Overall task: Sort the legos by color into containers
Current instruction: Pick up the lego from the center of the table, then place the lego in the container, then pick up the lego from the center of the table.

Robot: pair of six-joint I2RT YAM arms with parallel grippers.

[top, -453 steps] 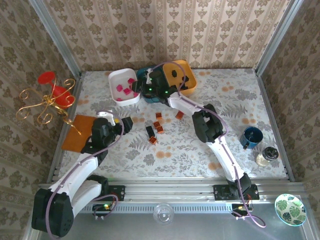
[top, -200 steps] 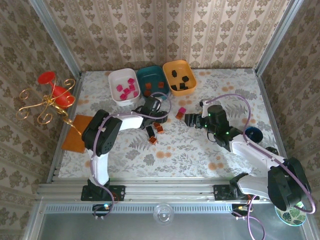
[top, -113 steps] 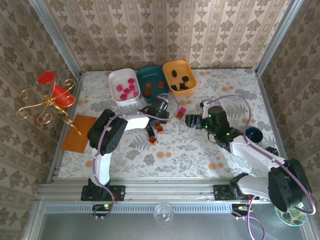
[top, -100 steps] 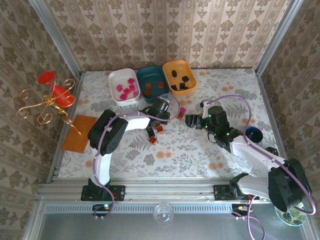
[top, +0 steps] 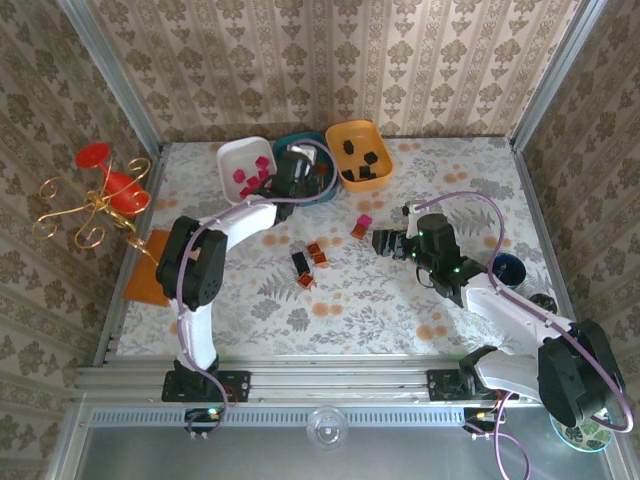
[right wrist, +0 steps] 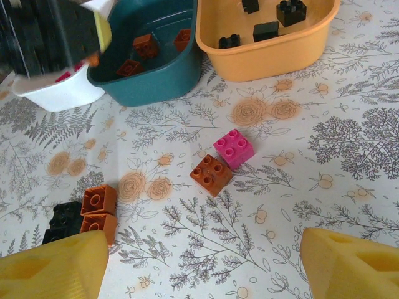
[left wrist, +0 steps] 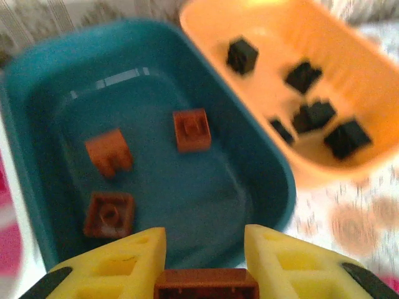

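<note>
Left gripper [left wrist: 204, 258] is closed on an orange-red lego [left wrist: 206, 285], gripped across its flat sides at lower centre of frame, above the teal tray [left wrist: 162, 187]. Right gripper [top: 385, 242] is spread wide, empty. The lego is judged light, rigid, slick.

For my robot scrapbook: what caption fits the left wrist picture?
Left gripper holding an orange-red lego above the teal tray.

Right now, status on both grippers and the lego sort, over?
Left gripper shut on orange-red lego at the teal tray. Right gripper open above loose pink lego and loose orange lego. Nothing in the way.
</note>
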